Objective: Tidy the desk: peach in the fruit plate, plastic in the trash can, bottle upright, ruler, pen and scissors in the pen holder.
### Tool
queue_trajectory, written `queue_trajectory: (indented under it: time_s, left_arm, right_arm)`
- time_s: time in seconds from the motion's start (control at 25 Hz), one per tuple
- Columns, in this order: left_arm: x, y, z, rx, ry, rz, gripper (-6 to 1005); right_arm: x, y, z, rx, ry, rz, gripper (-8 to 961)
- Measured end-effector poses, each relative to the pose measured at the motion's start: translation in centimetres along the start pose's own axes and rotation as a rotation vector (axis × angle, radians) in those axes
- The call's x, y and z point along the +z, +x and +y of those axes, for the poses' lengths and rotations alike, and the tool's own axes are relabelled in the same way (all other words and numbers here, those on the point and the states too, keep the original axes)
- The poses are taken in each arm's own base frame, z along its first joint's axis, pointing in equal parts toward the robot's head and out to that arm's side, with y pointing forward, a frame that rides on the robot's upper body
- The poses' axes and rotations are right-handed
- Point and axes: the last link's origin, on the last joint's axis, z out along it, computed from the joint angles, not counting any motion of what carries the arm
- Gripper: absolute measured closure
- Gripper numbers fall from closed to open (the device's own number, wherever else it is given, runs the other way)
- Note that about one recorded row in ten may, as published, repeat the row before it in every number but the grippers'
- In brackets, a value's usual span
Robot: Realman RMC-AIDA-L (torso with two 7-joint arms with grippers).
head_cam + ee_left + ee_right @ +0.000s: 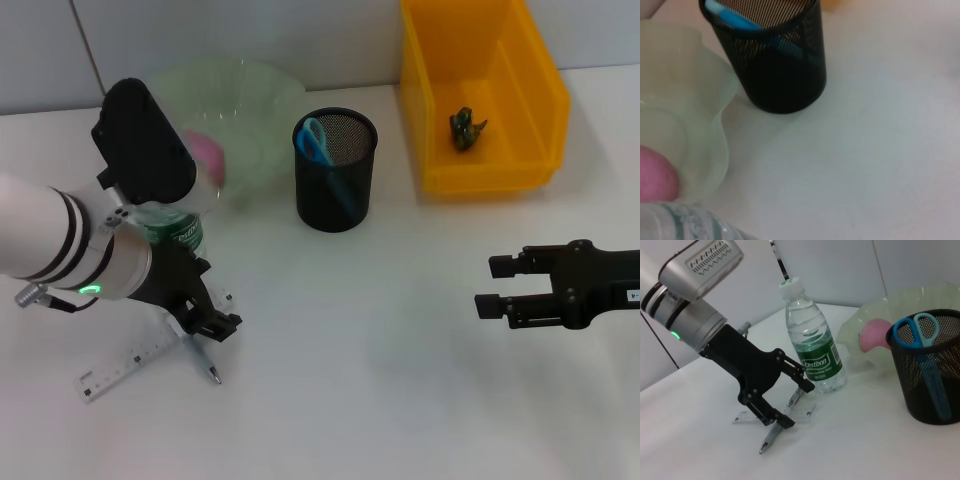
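Observation:
The clear bottle (180, 232) (812, 342) stands upright beside the green fruit plate (262, 95) (912, 297), which holds the pink peach (208, 150) (872, 335). Blue scissors (315, 140) (920, 330) stand in the black mesh pen holder (335, 195) (930, 390). A crumpled piece of green plastic (465, 128) lies in the yellow trash can (490, 180). My left gripper (210, 300) (792, 404) is open, low over the table, its fingers lined up along the pen (210, 370) (770, 439), which lies across the clear ruler (125, 368) (807, 412). My right gripper (490, 285) hovers open at the right.
The left wrist view shows the pen holder (775, 65) with the scissors (735, 17), the plate's rim (705, 100), the peach (655, 177) and the bottle (685, 225) close by. White table lies between the two arms.

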Motion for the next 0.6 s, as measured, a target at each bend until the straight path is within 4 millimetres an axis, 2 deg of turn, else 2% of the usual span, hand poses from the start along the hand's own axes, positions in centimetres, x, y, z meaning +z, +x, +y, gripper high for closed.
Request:
queue_trajectory:
  time_s: [0.6]
  left_arm:
    - [0.73,0.43,-0.51,-0.032,-0.015,-0.064,190]
  right_arm:
    - [0.04,-0.06,-0.25,-0.015,0.013,0.013,224]
